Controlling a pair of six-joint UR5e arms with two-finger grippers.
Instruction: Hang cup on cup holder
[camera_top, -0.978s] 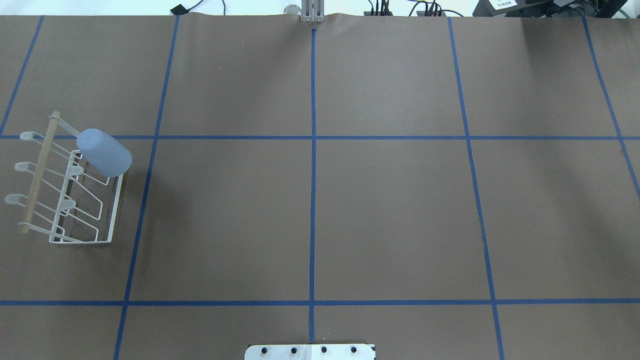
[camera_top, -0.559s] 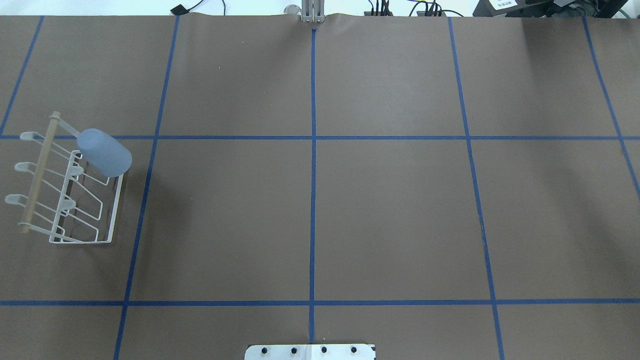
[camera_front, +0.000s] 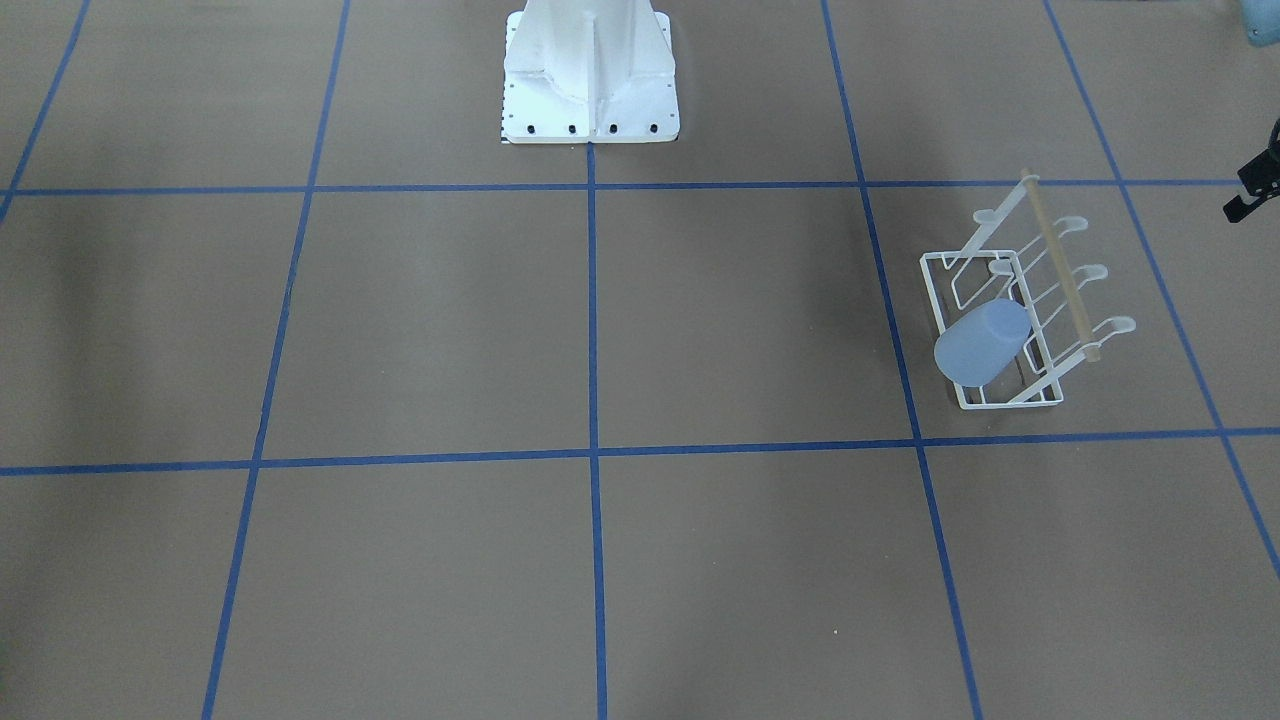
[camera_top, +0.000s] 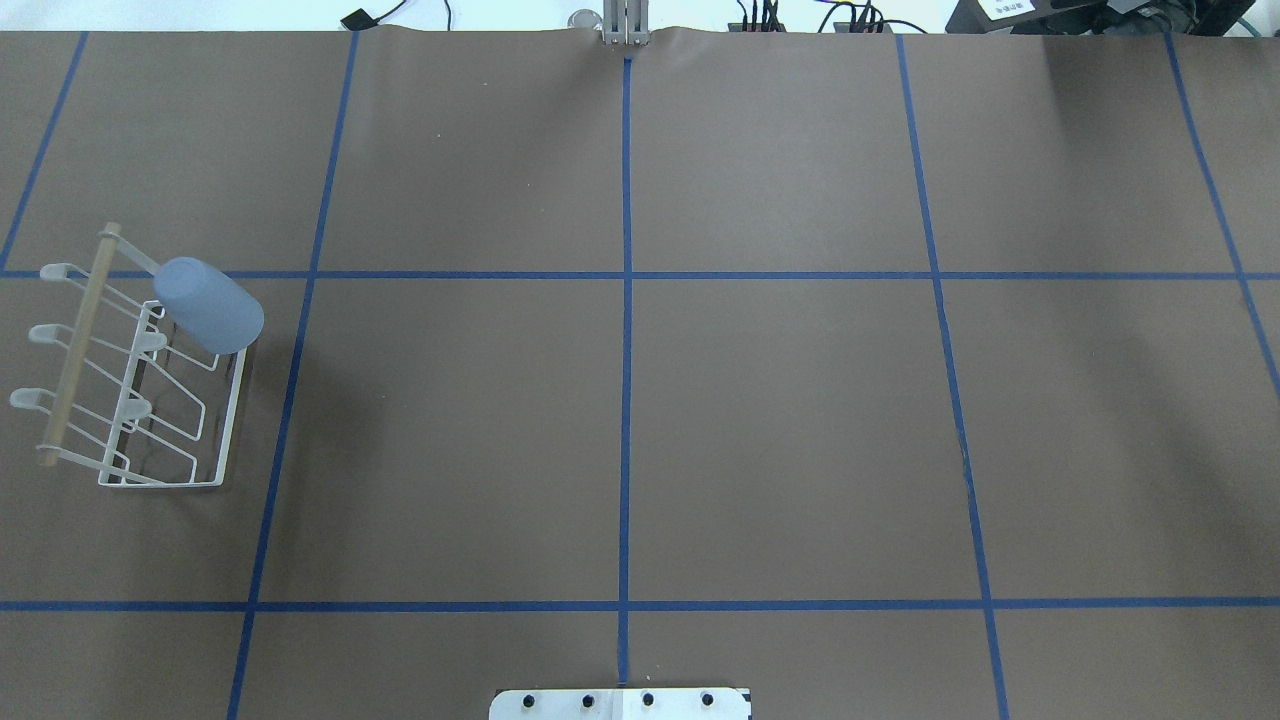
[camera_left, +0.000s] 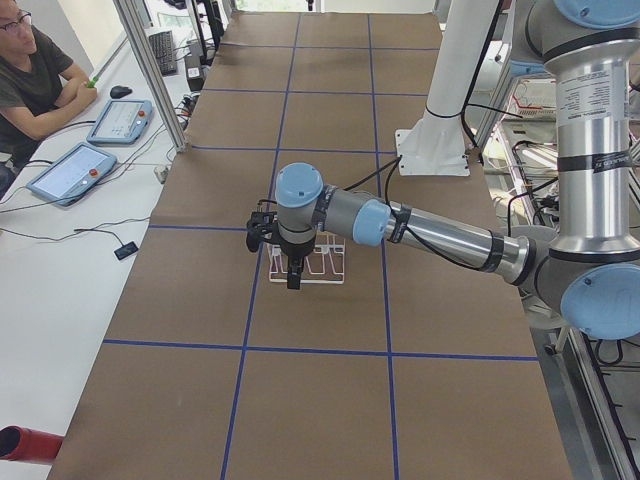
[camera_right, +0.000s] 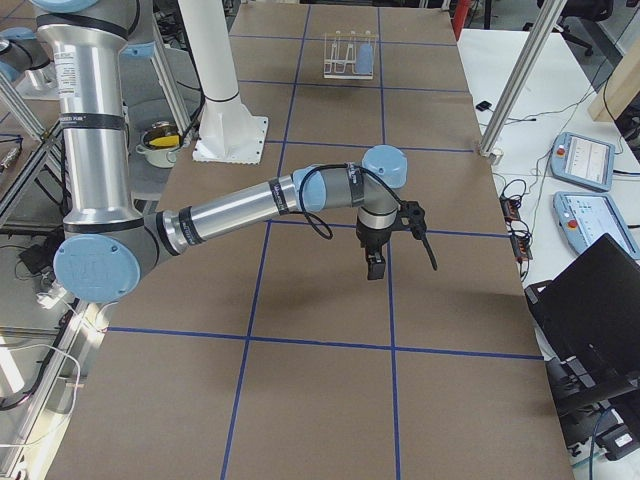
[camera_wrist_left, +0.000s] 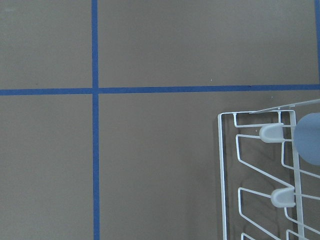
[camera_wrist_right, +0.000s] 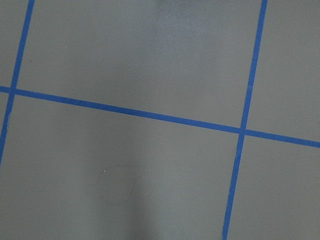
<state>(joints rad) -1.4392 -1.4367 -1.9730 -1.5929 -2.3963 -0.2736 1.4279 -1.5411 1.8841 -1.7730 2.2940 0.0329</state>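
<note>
The pale blue cup (camera_top: 208, 305) sits tilted, mouth down, over a slanted prong at the far end of the white wire cup holder (camera_top: 222, 440), at the table's left. Both also show in the front view, the cup (camera_front: 982, 343) on the holder (camera_front: 935, 300), and in the left wrist view, the holder (camera_wrist_left: 223, 175) with the cup's edge (camera_wrist_left: 309, 145). My left gripper (camera_left: 293, 275) hangs above the holder, apart from the cup; I cannot tell if it is open. My right gripper (camera_right: 375, 265) hangs over bare table far from the holder; I cannot tell its state.
The brown table cover carries a blue tape grid (camera_top: 626, 275). The robot's white base (camera_front: 590, 75) stands at the table's near edge. An operator (camera_left: 35, 80) sits at a side desk with tablets. A black part (camera_front: 1255, 185) pokes in at the front view's right edge.
</note>
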